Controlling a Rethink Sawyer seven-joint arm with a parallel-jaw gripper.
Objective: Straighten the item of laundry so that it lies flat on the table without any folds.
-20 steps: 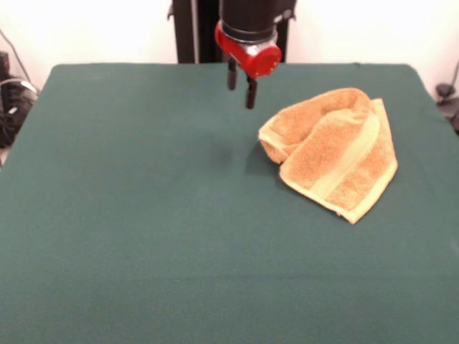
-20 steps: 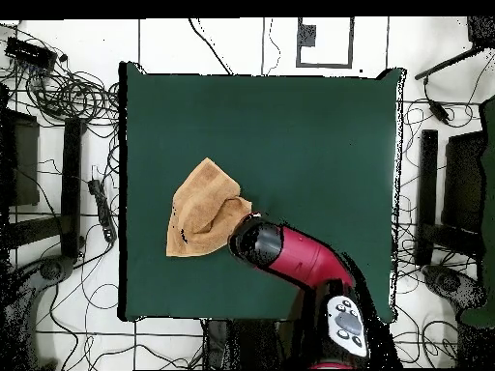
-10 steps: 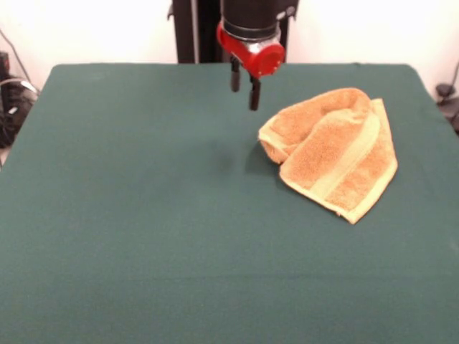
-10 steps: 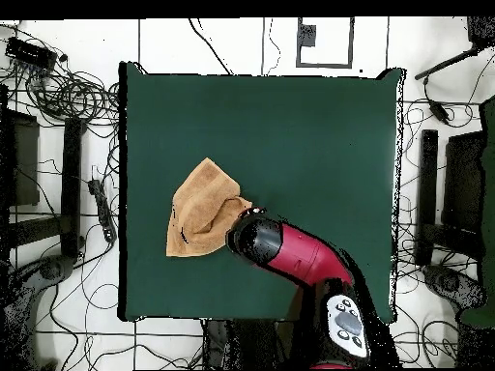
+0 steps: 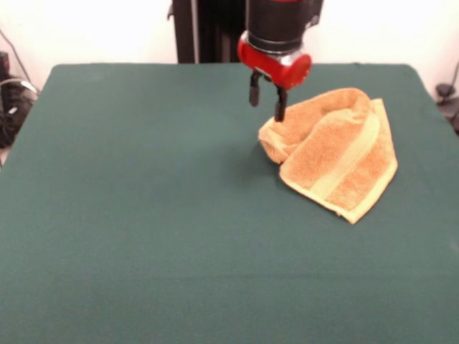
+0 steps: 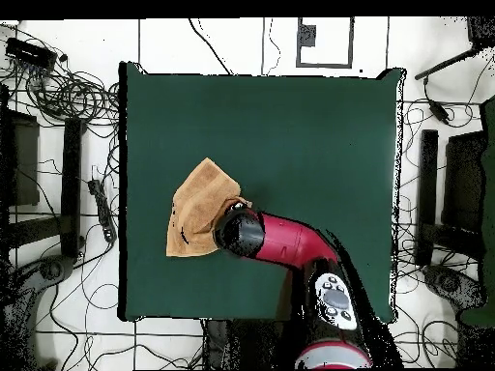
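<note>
The item of laundry [image 5: 337, 152], an orange-tan terry towel with a paler band, lies folded over and bunched on the right side of the dark green table [image 5: 143, 215]. In the overhead view the towel [image 6: 198, 208] sits near the table's left edge. My gripper [image 5: 267, 100] hangs open just above the towel's left folded edge, nothing between its two dark fingers. From above, the red and black arm [image 6: 280, 240] covers the gripper and the towel's near corner.
Cables and stands [image 6: 68, 97] crowd the floor around the table [image 6: 309, 135]. A black upright column [image 5: 197, 29] stands behind the table's far edge.
The gripper has shifted right in the front view, from beside the towel to over its left folded edge, and dropped slightly. The towel has not moved.
</note>
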